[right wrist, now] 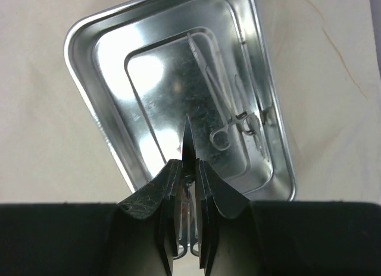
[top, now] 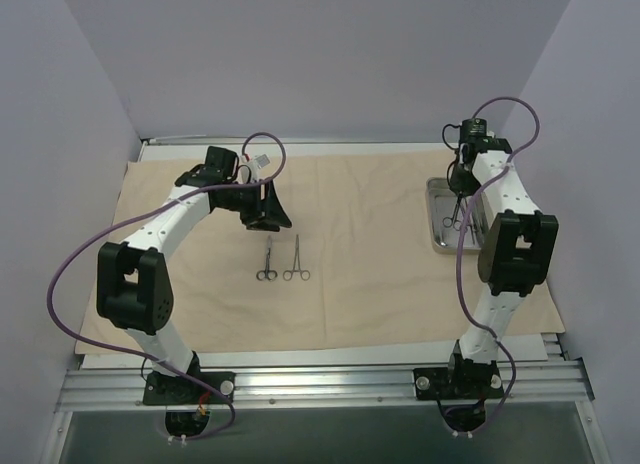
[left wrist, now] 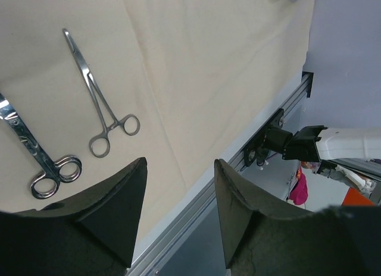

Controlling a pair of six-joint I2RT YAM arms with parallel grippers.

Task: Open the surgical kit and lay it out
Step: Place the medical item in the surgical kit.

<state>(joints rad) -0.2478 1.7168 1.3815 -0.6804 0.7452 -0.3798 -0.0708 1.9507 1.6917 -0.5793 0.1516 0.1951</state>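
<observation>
Top view: the beige cloth wrap (top: 360, 284) lies spread flat, with the steel tray (top: 432, 214) on its far right.
Left wrist: the left tool (left wrist: 178, 163) stands apart, empty, near the forceps (left wrist: 98, 103).
Right wrist: the right tool (right wrist: 187, 166) is clamped on a thin pointed instrument (right wrist: 186, 136) above the tray.

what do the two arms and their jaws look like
The left arm and right arm match: white links, bulky black joint housings, and a thin purple cable looping from base to wrist. Each stands on a black base plate. The jaws are matte black wedges; the right pair looks scuffed.
</observation>
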